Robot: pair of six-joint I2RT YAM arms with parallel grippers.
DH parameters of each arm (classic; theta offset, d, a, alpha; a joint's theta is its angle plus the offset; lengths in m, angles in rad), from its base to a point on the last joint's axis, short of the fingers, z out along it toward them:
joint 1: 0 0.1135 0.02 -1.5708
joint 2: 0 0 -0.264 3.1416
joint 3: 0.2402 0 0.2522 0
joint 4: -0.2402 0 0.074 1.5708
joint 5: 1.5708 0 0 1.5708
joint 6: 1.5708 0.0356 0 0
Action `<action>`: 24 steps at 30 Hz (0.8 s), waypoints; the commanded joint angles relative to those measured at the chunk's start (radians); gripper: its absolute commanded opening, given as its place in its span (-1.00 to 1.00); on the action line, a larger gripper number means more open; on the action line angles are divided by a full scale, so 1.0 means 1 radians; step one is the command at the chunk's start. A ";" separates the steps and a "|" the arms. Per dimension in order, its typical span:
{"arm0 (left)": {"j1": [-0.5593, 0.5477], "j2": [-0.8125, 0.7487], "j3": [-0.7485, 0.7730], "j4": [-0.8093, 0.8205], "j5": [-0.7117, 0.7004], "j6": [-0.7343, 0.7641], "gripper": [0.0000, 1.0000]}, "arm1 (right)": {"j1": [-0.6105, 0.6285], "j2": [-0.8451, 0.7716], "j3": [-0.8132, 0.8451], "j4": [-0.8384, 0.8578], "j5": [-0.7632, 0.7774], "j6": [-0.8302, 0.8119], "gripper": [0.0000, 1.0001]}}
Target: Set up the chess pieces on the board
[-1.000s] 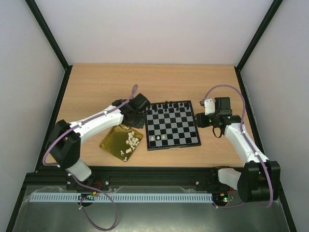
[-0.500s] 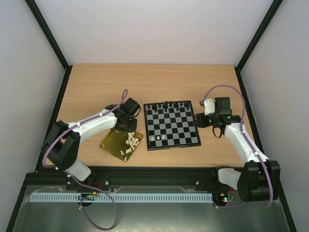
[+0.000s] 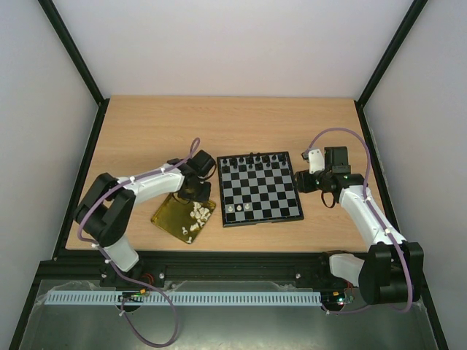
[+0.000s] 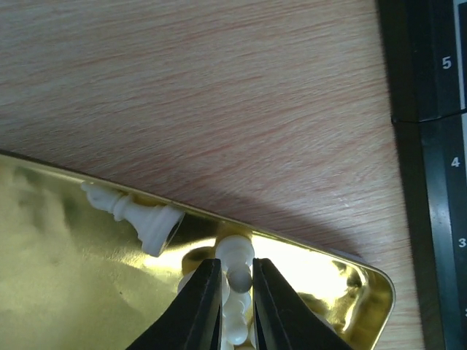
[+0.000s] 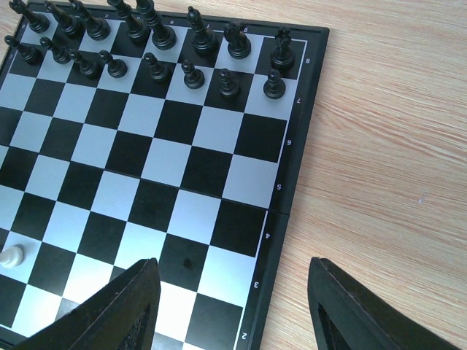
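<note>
The step in hand is picking one white piece from the tray (image 4: 66, 284). The left gripper (image 4: 235, 264) is down in the tray's corner, and its fingers are almost together with a small piece (image 4: 235, 251) pinched between them. The rounded end of this piece sticks out just past the fingertips. Its body goes back between the fingers, so its long axis seems to lie along them. I cannot tell if it stands upright or lies flat. More white pieces (image 4: 235, 332) are heaped under the fingers, touching it.

Just to the left of the fingers another piece (image 4: 142, 217) lies on its side against the tray's rim. Its wide base points toward the gripper and its thin top points away, so its long axis runs about along the rim.

The board (image 5: 201, 164) is to the right of the left gripper, just beside the tray. The right gripper (image 5: 232, 264) hangs over the board's edge with its fingers wide apart and nothing in them.

I judge the task is at an early stage. The black men (image 5: 153, 51) fill the two rows far from the right gripper, and only a few white pieces (image 3: 239, 208) stand on the board.

The next move asks for a straight lift, so that the neighbours do not come up too. Then the piece must go to the right and be put down upright on a free square in the white rows.
</note>
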 commanded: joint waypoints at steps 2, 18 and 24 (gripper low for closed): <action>-0.012 0.033 0.003 0.009 0.012 0.015 -0.76 | -0.005 0.009 0.009 -0.031 -0.017 -0.013 0.16; -0.039 -0.002 0.038 -0.066 -0.016 0.015 -0.96 | -0.005 0.013 0.009 -0.031 -0.017 -0.015 0.16; -0.060 -0.073 0.056 -0.108 -0.019 0.021 -0.96 | -0.005 0.014 0.009 -0.031 -0.024 -0.015 0.16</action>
